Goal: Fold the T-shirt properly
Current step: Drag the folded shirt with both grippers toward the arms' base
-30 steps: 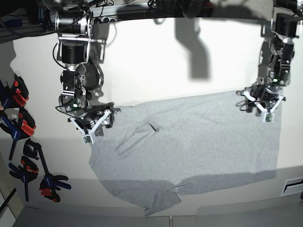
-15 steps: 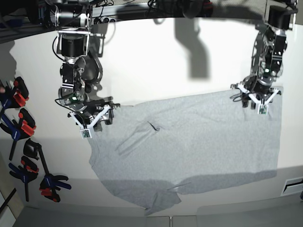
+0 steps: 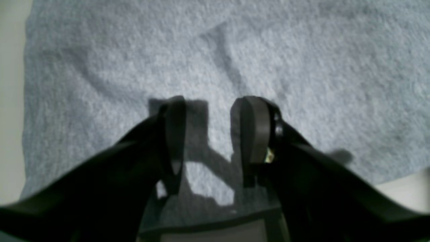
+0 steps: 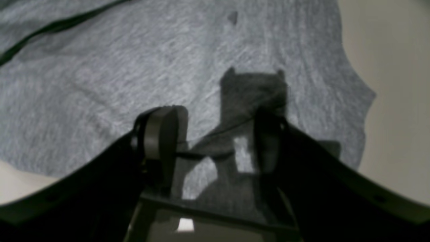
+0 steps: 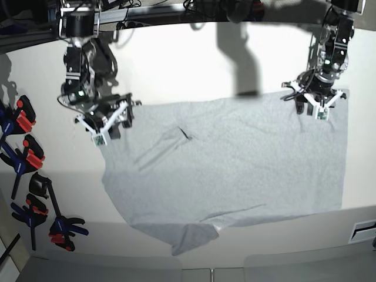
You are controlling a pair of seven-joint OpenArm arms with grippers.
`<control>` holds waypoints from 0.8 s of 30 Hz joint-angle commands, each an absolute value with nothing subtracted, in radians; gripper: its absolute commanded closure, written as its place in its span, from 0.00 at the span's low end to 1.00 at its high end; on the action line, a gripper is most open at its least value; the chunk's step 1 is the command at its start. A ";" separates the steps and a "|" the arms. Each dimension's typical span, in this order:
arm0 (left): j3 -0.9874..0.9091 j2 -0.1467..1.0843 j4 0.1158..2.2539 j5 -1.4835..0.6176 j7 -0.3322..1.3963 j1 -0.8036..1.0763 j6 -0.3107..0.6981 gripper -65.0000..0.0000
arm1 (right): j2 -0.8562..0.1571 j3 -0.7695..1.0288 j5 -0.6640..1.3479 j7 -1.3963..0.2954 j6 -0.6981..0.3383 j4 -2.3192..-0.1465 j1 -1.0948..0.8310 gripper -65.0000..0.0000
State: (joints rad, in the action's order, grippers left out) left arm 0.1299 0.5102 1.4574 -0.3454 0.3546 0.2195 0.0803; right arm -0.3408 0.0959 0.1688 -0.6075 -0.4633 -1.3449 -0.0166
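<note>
Lying spread over the middle of the white table (image 5: 194, 64), the T-shirt (image 5: 235, 164) shows its plain grey face, with a loose fold bunched at its 6 o'clock edge and a short dark crease near 10 o'clock; no lettering is visible. The right gripper (image 5: 104, 122) sits over the cloth's 10 o'clock corner and the left gripper (image 5: 317, 106) over its 1 o'clock corner; this placement reads as a paired hold on the far edge, presumably to drag or flatten the garment before any fold is made.

In the left wrist view the left gripper (image 3: 213, 134) has its jaws spread, bare cloth (image 3: 215, 60) showing between them; nothing is pinched. In the right wrist view the right gripper (image 4: 211, 141) is likewise spread, shadow and fabric (image 4: 100, 77) lying in the gap; whether the fingertips touch the cloth cannot be told in either view.

Surface: matt white, evenly lit from above, hard shadows cast at 12 o'clock. Room: several blue and red clamps (image 5: 23, 158) lie at 9 o'clock beside the table edge; a dark rail with cabling (image 5: 176, 9) runs along 12 o'clock. Folding proper is judged not yet begun.
</note>
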 commanded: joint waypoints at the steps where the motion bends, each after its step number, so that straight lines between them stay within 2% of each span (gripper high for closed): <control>1: 0.132 0.518 1.478 -0.342 0.419 0.242 0.090 0.61 | -0.352 0.102 0.139 -0.681 -0.464 -1.363 -0.041 0.47; 10: 0.132 0.518 1.652 -0.340 0.426 0.430 0.053 0.61 | -0.352 0.231 0.247 -0.683 -0.469 -1.449 -0.240 0.47; 15: 0.132 0.515 1.667 -0.270 0.427 0.492 0.053 0.61 | -0.352 0.326 0.274 -0.684 -0.509 -1.530 -0.369 0.47; 24: 0.132 0.511 1.705 -0.262 0.430 0.595 0.053 0.61 | -0.352 0.425 0.273 -0.693 -0.508 -1.721 -0.607 0.47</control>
State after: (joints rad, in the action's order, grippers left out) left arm 0.1287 0.5045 1.7119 -0.2714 0.3397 0.5735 0.0490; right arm -0.3435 0.4210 0.2859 -0.6579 -0.5110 -1.7172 -0.5980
